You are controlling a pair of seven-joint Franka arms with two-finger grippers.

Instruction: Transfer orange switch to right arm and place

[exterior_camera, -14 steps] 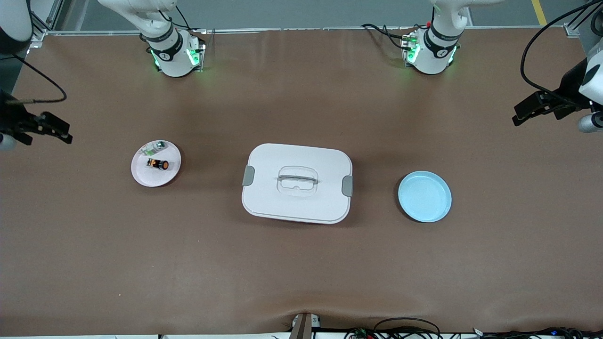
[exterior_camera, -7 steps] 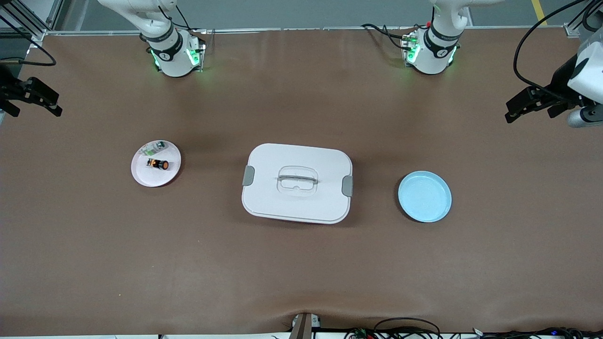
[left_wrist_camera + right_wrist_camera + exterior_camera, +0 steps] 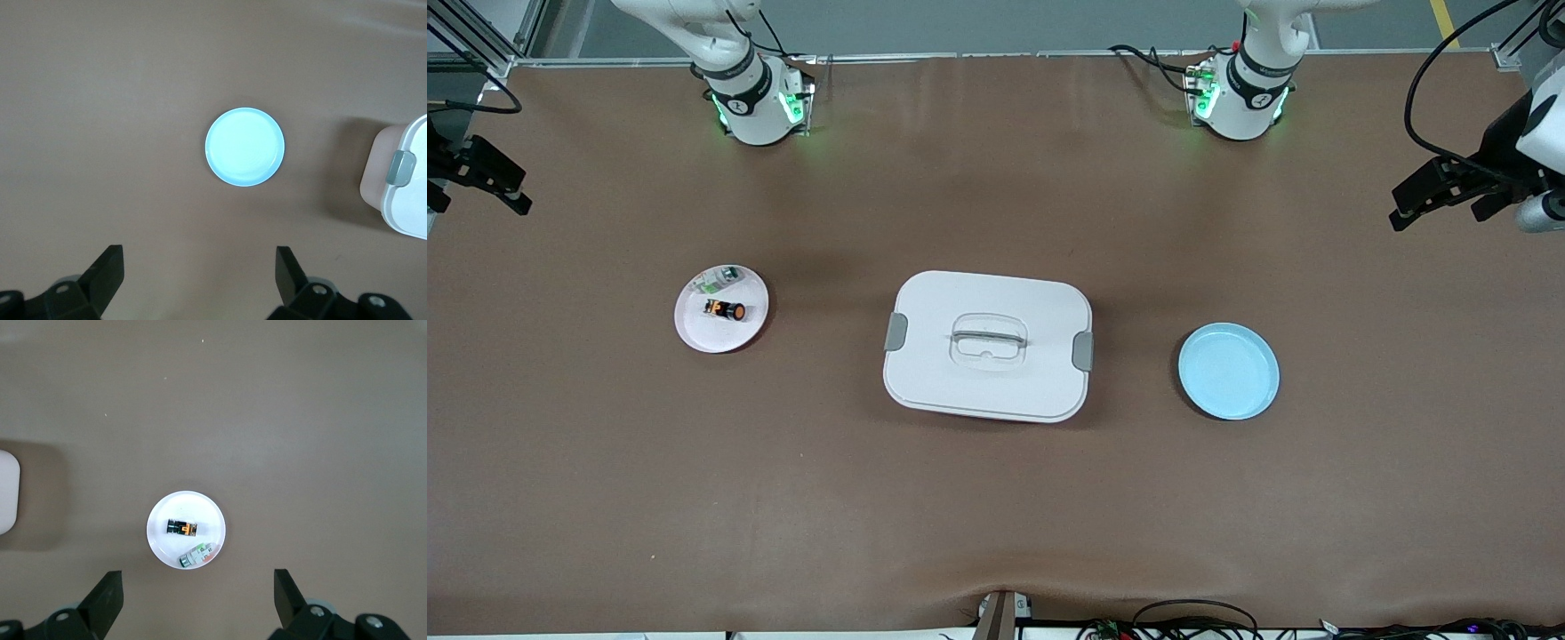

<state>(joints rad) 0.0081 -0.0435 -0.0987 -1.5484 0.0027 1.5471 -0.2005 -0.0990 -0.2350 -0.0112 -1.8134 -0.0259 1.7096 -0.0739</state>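
Note:
The orange switch (image 3: 726, 310) lies on its side on a small white plate (image 3: 696, 332) toward the right arm's end of the table. It also shows in the right wrist view (image 3: 183, 527), on the plate (image 3: 161, 517). My right gripper (image 3: 491, 178) hangs open and empty high over the table's edge at that end, with the plate between its fingers in its own view (image 3: 199, 581). My left gripper (image 3: 1436, 204) is open and empty high over the other end of the table, and in its own view (image 3: 200, 257) it looks down at a bare light-blue plate (image 3: 245, 147).
A small white-and-green part (image 3: 719, 280) lies on the white plate beside the switch, also in the right wrist view (image 3: 197, 555). A large white lidded box (image 3: 987, 345) stands mid-table. The light-blue plate (image 3: 1228, 371) lies toward the left arm's end.
The right gripper has drawn up and outward at its end of the table. The left gripper has shifted only slightly. The switch and plates have not moved.

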